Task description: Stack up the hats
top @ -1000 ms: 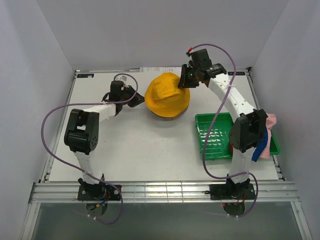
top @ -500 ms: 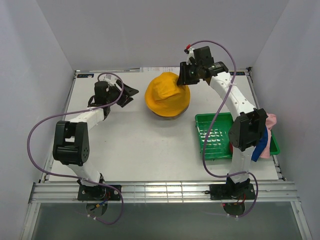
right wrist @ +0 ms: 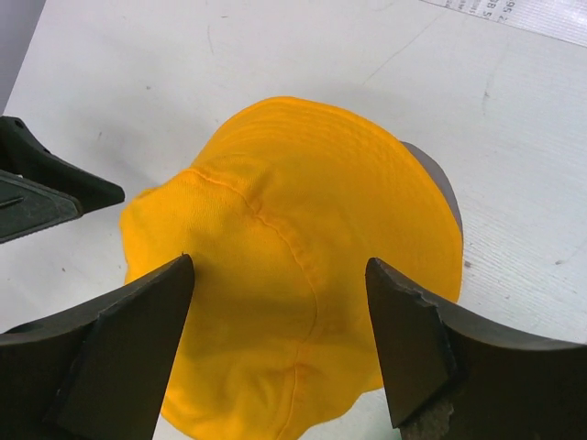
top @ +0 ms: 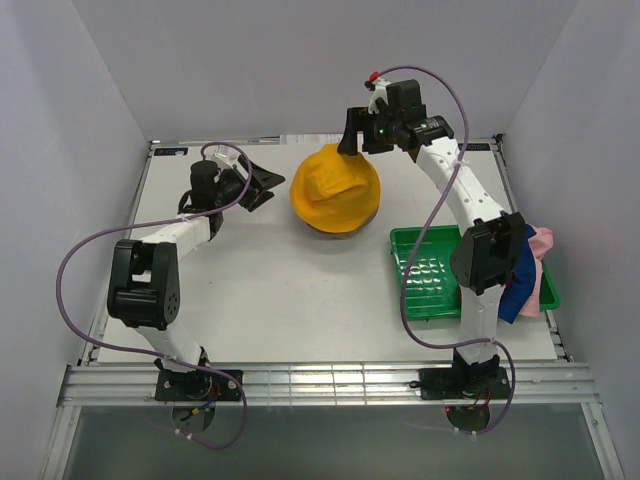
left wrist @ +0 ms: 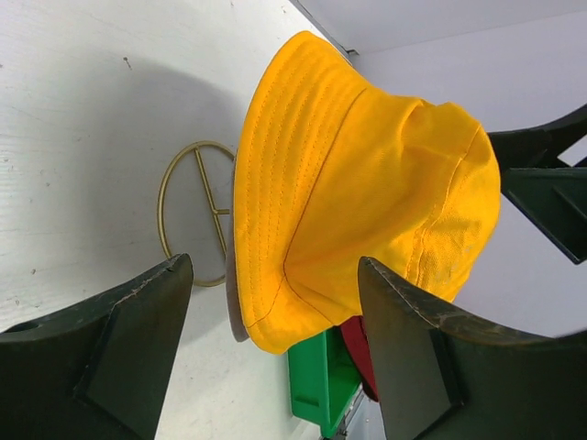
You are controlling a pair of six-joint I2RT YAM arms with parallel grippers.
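Claws first: the right gripper [top: 351, 138] hangs over the far edge of the yellow hat [top: 335, 190], its jaws spread wide and holding nothing. In its wrist view the dark, scuffed fingers [right wrist: 138, 321] frame the crown without touching it. The left gripper [top: 266, 182] sits left of the hat, apart from it and pointed at it, jaws likewise parted and empty.

The yellow hat is soft woven cloth with a round, dented crown, a stitched seam across the top and rows of stitching round the floppy brim. A grey brim [right wrist: 437, 176] peeks out beneath it. It sits over a gold wire stand [left wrist: 217, 211], whose ring base lies flat on the white table [top: 280, 300].

Right of the stack is a green plastic tray [top: 396, 236] with a ribbed floor. A dark red hat [left wrist: 360, 341] shows past the tray in the left wrist view. A pink hat [top: 543, 245] and a blue hat [top: 515, 297] lie at the tray's right side, partly behind the right arm.

A printed strip [right wrist: 486, 7] at the table's far edge is cut off and unreadable.
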